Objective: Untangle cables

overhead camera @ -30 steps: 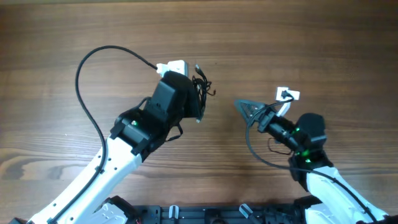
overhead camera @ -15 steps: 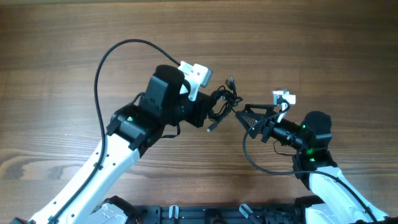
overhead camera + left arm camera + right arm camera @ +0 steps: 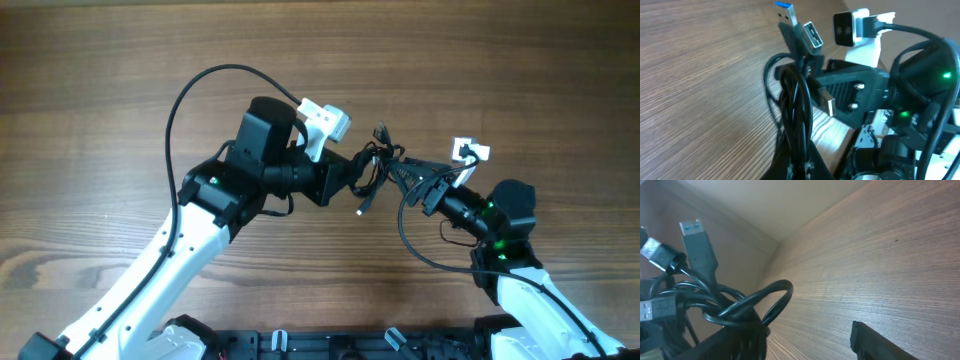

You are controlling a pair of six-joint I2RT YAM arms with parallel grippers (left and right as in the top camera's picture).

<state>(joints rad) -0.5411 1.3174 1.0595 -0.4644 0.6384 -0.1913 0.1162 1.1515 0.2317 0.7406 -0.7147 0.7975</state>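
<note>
knotted cables (image 3: 378,163) filling gap between left end effector (image 3: 352,178) and right end effector (image 3: 408,172), open table (image 3: 520,60) beyond

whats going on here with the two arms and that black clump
Two robot arms are working on a knot of thin black cables. The left gripper holds the bundle pinched above the wooden table. The right gripper sits right at the bundle with its jaws open, not clamped on any strand. Nothing is untangled yet.

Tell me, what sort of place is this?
Likely a robotics lab bench: a wood-grain table, with the left gripper holding tangled black USB cables beside the right gripper.
</note>
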